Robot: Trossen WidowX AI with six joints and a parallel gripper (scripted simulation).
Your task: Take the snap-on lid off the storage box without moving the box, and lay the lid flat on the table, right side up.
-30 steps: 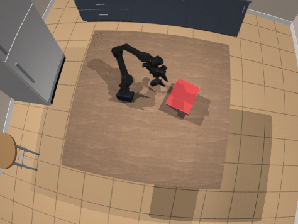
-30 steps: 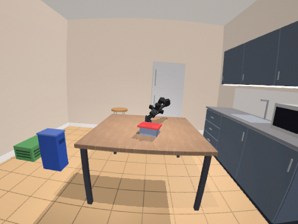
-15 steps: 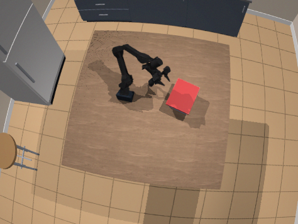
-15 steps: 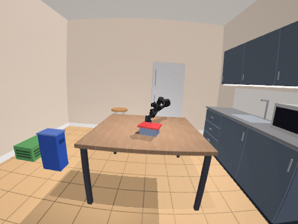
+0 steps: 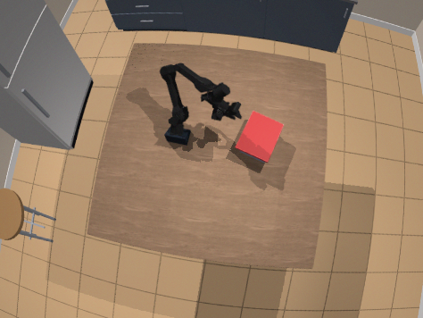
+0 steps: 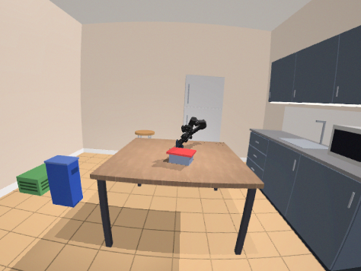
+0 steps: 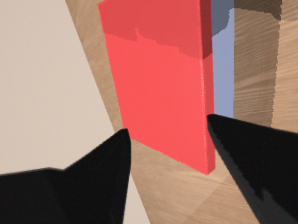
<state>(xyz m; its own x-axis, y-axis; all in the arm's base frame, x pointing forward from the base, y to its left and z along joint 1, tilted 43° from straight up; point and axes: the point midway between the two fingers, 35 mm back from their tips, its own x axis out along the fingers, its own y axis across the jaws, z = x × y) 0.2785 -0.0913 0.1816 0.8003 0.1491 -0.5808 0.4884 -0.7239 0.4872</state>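
Observation:
The red lid (image 5: 263,134) (image 6: 181,152) (image 7: 160,90) sits flat on top of the blue-grey storage box (image 6: 180,159) (image 7: 225,85), which stands on the table. My gripper (image 5: 228,118) (image 7: 167,128) is partly open with nothing between its fingers. In the top view it hangs beside the lid's upper left corner, above table height. In the wrist view the lid's near end appears between the two fingertips, and the right fingertip overlaps the lid's side rim. Whether that fingertip touches the rim cannot be told. The box is mostly hidden under the lid in the top view.
The wooden table (image 5: 178,201) (image 6: 133,167) carries the arm's base (image 5: 178,137) to the left of the box in the top view. Dark cabinets (image 5: 223,15) (image 6: 305,183), a fridge (image 5: 40,80) (image 6: 206,99) and a round stool (image 5: 9,214) (image 6: 145,132) stand off the table.

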